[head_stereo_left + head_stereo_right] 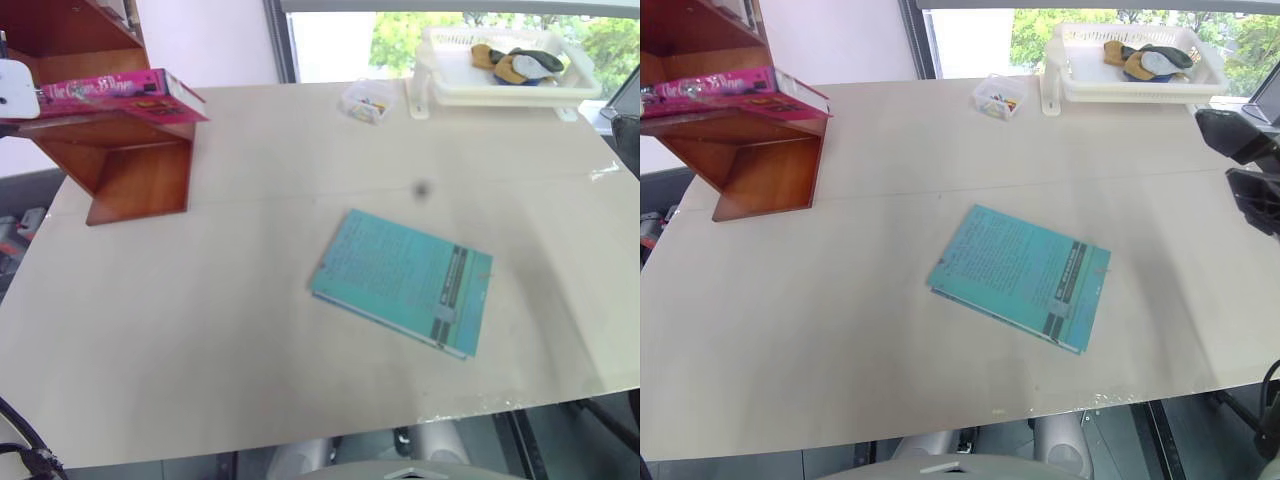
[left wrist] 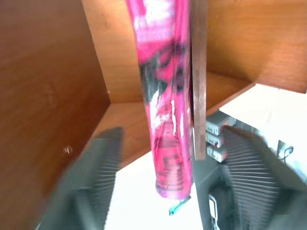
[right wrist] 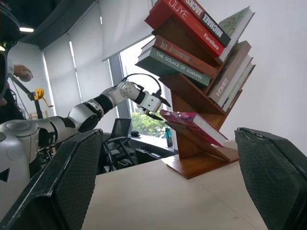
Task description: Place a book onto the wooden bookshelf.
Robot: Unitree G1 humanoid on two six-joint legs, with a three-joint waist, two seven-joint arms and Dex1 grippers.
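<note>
The book looks thick, stiff and light, its glossy pink cover probably slippery; the free edge overhanging the shelf would be the place to pinch it. It lies on the lowest board of the shelf, just ahead of the left pincer. That pincer's fingers stand wide apart on either side of the book's near edge, gripping nothing; whether they brush it cannot be told. The right pincer, well off from the shelf, is parted and empty.
</note>
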